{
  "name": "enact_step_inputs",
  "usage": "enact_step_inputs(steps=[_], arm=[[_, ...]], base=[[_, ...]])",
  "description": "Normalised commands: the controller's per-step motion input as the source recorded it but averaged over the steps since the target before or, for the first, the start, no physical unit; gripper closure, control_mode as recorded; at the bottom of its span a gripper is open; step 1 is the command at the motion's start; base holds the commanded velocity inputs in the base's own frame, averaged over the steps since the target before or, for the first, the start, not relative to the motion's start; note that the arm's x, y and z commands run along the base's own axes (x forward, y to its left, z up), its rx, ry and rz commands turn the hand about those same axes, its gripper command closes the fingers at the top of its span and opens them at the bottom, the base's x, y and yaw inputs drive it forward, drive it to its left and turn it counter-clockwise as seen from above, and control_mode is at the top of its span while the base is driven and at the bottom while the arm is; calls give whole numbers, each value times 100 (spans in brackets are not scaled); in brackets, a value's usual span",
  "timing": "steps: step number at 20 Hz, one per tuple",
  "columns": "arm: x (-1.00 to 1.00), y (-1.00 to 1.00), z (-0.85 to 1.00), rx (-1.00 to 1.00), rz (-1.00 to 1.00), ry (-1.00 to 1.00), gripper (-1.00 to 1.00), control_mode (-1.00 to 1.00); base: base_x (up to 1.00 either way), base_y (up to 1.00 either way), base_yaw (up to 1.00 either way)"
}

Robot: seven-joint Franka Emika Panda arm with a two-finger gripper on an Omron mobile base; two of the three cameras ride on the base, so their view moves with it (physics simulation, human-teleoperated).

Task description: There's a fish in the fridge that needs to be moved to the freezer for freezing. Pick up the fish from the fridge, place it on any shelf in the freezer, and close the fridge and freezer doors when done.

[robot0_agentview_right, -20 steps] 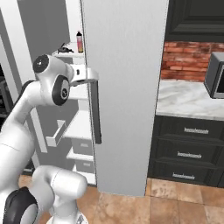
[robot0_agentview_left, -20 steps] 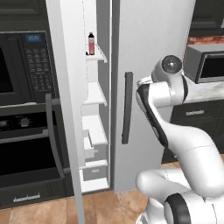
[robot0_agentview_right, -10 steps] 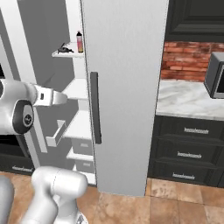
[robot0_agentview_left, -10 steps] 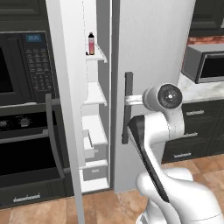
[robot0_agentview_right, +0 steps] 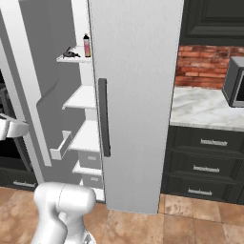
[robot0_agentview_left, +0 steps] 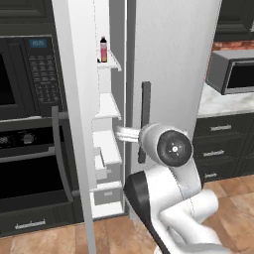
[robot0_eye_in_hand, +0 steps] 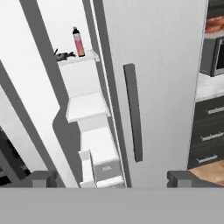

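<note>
The pale grey fridge door point(robot0_agentview_right: 136, 95) is standing shut in the middle of the room, flat and plain with a dark vertical bar handle point(robot0_agentview_right: 103, 117). To the handle's side away from the brick wall, the freezer point(robot0_agentview_left: 106, 144) is standing open, its narrow door point(robot0_agentview_left: 74, 114) swung out toward the black wall oven point(robot0_agentview_left: 30, 114). On the other side of the fridge door, a pale marbled surface point(robot0_agentview_right: 205, 107) is running under a red brick wall point(robot0_agentview_right: 202, 66), carrying a grey microwave point(robot0_agentview_left: 233, 72) above dark drawers. The floor is showing brown tiles.

The white arm is folding low in front of the fridge door, its hand reaching toward the freezer opening; the fingers point(robot0_eye_in_hand: 41, 178) are standing wide apart, gripping nothing.

Inside the freezer, short white flat shelves are stacking above small drawers. The fish point(robot0_eye_in_hand: 63, 55), small, slim and dark, is lying on the top shelf point(robot0_eye_in_hand: 78, 59), just beside an upright red-pink bottle point(robot0_eye_in_hand: 78, 42) with a dark cap.
</note>
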Motion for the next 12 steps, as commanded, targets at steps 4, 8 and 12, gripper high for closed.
enact_step_inputs(steps=[4,8,12], arm=[[-7,100,-31,4,-11,-18,-100,-100],[49,100,-26,0,-17,-22,-100,-100],[88,92,-23,0,-19,-13,-100,-100]], base=[[0,0,0],[0,0,0],[0,0,0]])
